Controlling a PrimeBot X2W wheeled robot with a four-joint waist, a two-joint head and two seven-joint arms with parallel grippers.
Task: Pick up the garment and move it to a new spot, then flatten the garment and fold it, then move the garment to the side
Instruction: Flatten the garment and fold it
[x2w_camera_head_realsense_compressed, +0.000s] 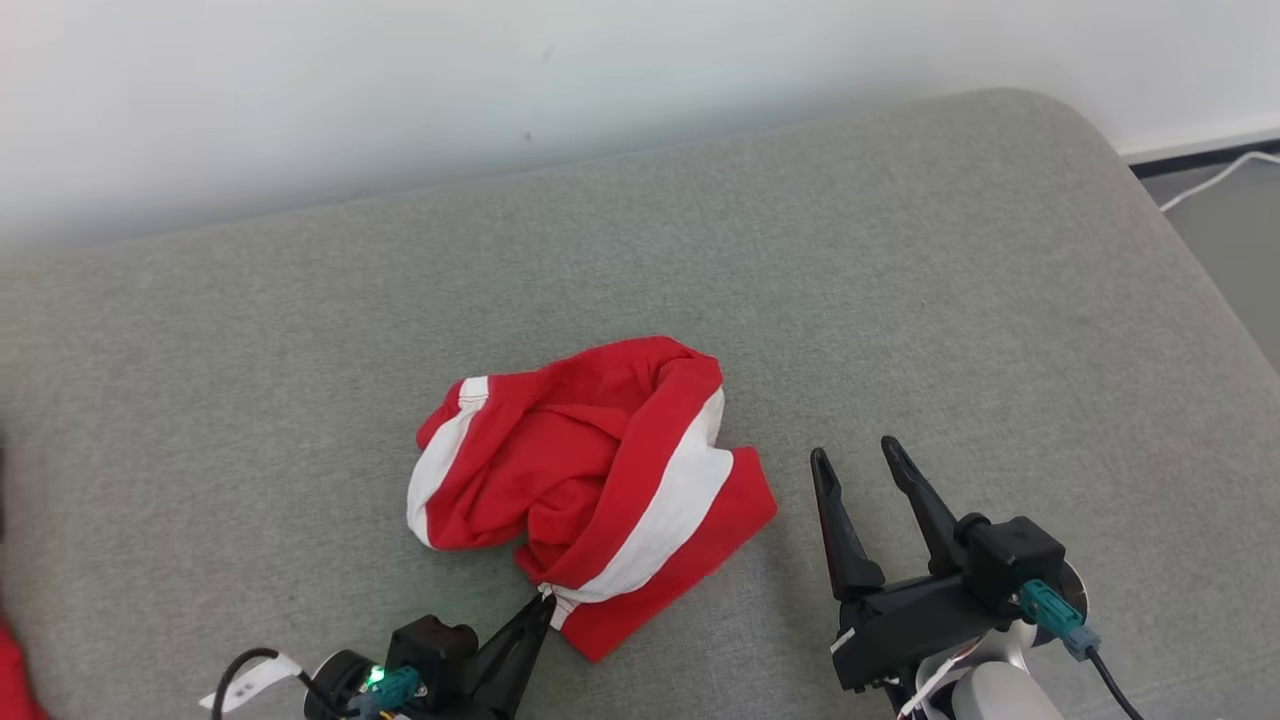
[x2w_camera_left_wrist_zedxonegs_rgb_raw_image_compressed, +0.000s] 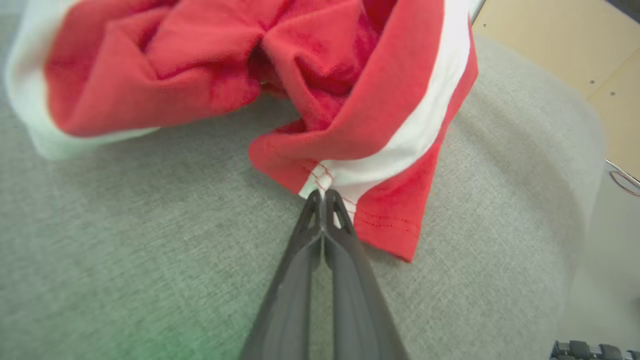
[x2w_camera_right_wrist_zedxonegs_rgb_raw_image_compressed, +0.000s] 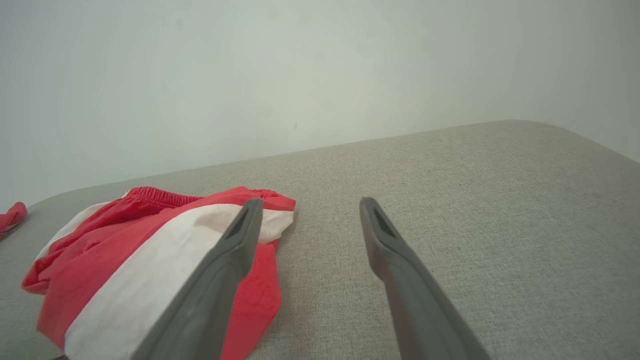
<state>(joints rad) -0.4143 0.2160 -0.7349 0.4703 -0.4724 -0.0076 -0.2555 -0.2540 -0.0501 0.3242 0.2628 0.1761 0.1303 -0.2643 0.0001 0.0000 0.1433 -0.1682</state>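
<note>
The garment (x2w_camera_head_realsense_compressed: 590, 480) was red cloth with broad white bands, lying crumpled in a loose heap near the middle of the grey cushion (x2w_camera_head_realsense_compressed: 900, 250). In the head view I counted two white bands, one curling along its 9 o'clock edge and one running from 1 o'clock down to 6 o'clock. Red stitching crossed the hem, and from my right wrist a gathered elastic edge showed at the far side.

My left hand (x2w_camera_head_realsense_compressed: 545, 598) sat at the garment's 6 o'clock corner, its two fingers pressed together on the hem just where the white band ended, pinching that edge. My right hand (x2w_camera_head_realsense_compressed: 856, 449) was at the garment's 3 o'clock, just beside it and not touching, its two fingers spread wide with nothing between them.

By count: one garment, two hands, two fingers on each. One other scrap of red cloth (x2w_camera_head_realsense_compressed: 12, 675) lay at the 8 o'clock edge of the head view, and one white cable (x2w_camera_head_realsense_compressed: 1220, 175) ran over the floor at 2 o'clock.
</note>
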